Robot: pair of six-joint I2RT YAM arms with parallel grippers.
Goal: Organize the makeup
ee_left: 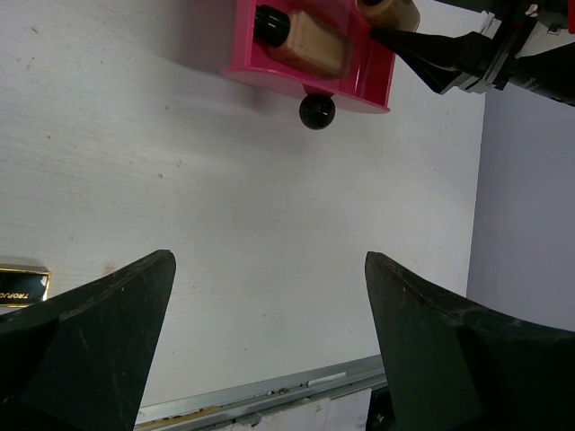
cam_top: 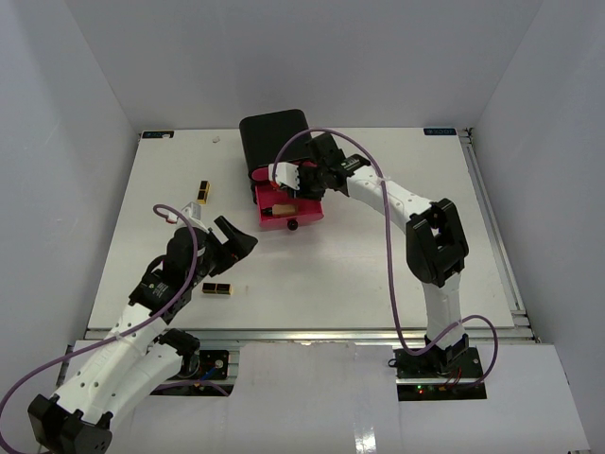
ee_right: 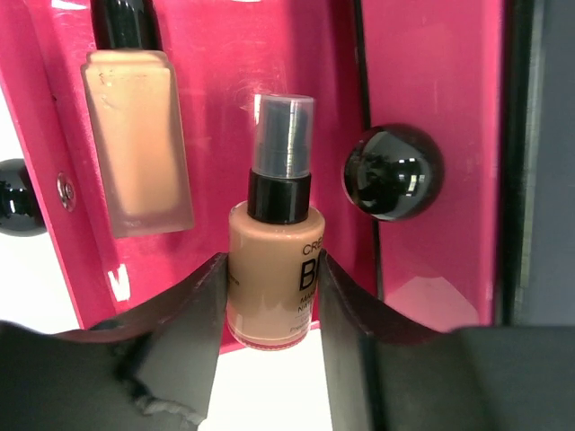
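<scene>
Nearest the bases, the left gripper hovers over the white table, jaws spread as wide as they go and nothing between them; a black-and-gold lipstick case lies just beside it on the base side, long axis across the table; the left wrist view catches only that case's end, beyond the outer side of one finger, so the case sits off the jaws' line, not between them; a second black-and-gold lipstick case lies farther out, and only the top view shows it; the left arm is the nearer to both.

Farther still, the right gripper is closed on the body of a tan bottle with a dark collar and clear cap, held over the open pink plastic drawer; its long axis runs parallel to a flat tan bottle with a dark cap lying in the drawer, cap pointing away from the wrist; bare drawer floor lies just beside that bottle, so I judge the release turns on lowering straight there; the top view hides this grip behind the fingers; behind stands the big black box.
</scene>
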